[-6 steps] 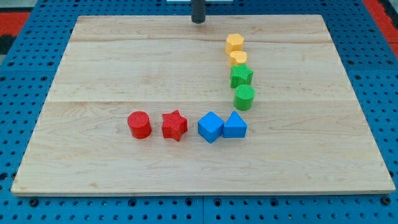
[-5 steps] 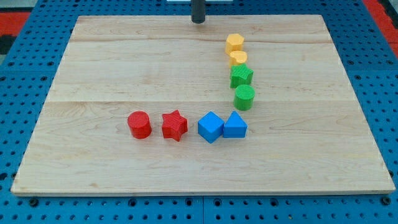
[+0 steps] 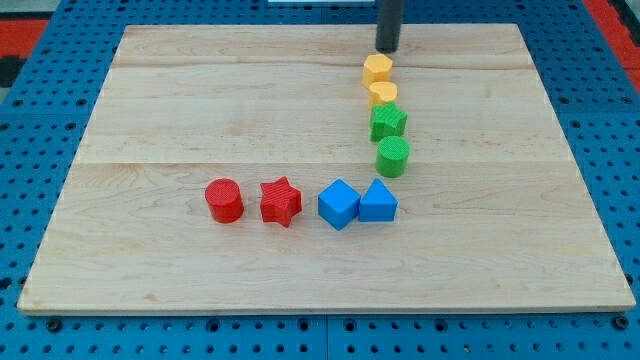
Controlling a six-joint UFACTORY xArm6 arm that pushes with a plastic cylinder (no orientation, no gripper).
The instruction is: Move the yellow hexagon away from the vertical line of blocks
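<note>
The yellow hexagon [image 3: 377, 68] sits at the top of a vertical line of blocks right of the board's centre. Below it in the line come a yellow heart [image 3: 383, 94], a green star [image 3: 388, 122] and a green cylinder [image 3: 393, 156]. My tip [image 3: 388, 49] stands just above the hexagon, slightly to its right, with a small gap between them.
A row along the view's lower middle holds a red cylinder [image 3: 224, 200], a red star [image 3: 281, 202], a blue cube [image 3: 338, 204] and a blue triangular block [image 3: 377, 202]. The wooden board [image 3: 200, 110] lies on a blue pegboard.
My tip has moved to the view's right and slightly down, from the board's top edge to just above the yellow hexagon. No block has moved.
</note>
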